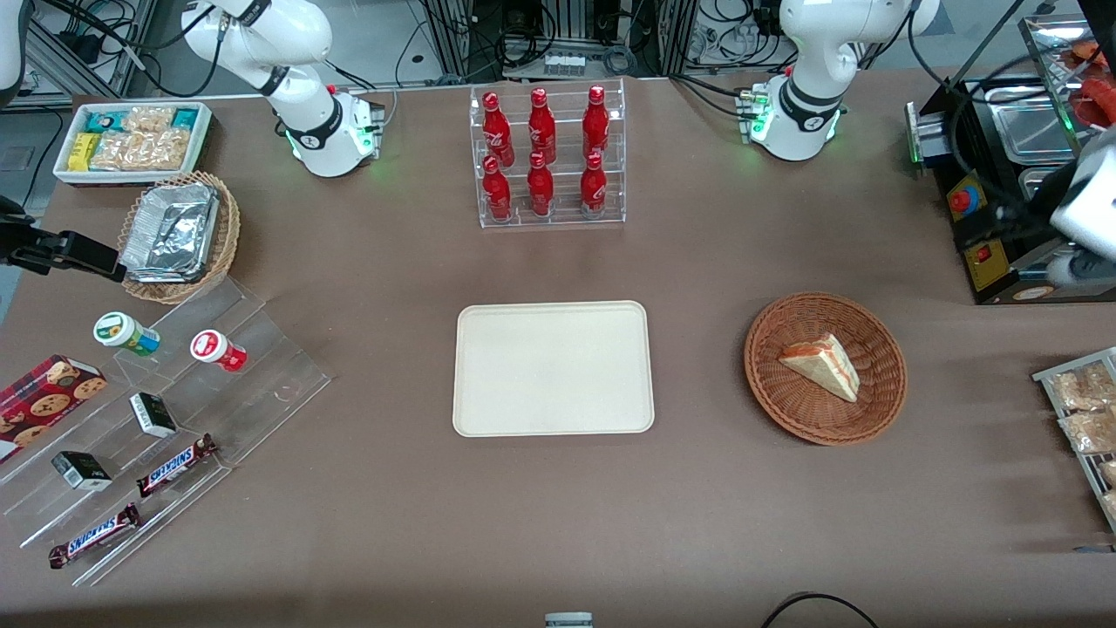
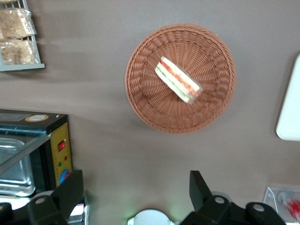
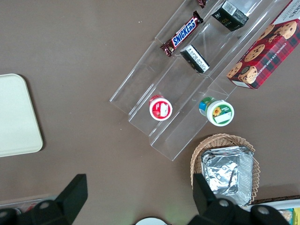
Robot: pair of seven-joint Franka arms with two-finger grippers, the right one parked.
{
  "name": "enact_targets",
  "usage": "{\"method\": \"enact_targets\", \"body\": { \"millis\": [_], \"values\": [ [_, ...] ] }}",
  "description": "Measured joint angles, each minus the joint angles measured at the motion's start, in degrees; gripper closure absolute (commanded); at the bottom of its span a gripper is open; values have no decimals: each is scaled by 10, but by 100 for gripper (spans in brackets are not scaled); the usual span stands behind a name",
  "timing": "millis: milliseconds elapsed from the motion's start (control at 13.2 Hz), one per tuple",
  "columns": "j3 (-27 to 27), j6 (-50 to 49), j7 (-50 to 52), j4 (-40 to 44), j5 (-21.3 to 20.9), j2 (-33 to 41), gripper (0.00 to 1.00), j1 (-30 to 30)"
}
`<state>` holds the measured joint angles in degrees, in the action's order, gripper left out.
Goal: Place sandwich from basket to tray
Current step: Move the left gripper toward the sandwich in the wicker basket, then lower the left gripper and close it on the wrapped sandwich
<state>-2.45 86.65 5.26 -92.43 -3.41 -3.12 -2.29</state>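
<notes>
The sandwich [image 1: 821,365] is lying in the basket [image 1: 879,347], a flat wedge whose long axis is running diagonally, its narrow tip aimed away from the front camera and toward the parked arm's end of the table, its striped cut edge [image 2: 177,79] being shown upward to the wrist camera. The basket is resting on the brown table [image 1: 558,523], well apart from the tray [image 1: 553,368], which is lying bare beside it toward the parked arm's end. The gripper [image 2: 136,199] is being held high above the table, farther from the front camera than the basket, with its two black fingers [image 2: 70,192] spread wide apart and nothing between them. Farther from the front camera than the tray, a clear rack of red bottles [image 1: 547,157] is standing upright. Toward the working arm's end, a black counter unit [image 1: 1003,183] is sitting at the table's edge.
</notes>
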Motion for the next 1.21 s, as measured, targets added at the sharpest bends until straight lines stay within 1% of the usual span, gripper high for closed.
{"method": "enact_targets", "body": {
  "millis": [302, 604, 755, 981, 1208],
  "values": [
    [1, 175, 136, -134, 1, -18, 0, -1],
    [8, 371, 335, -269, 4, -20, 0, -11],
    [12, 455, 417, -323, 5, -23, 0, -22],
    [14, 499, 480, -352, 9, -33, 0, -35],
    [18, 536, 500, -359, 11, -55, 0, -38]
  ]
}}
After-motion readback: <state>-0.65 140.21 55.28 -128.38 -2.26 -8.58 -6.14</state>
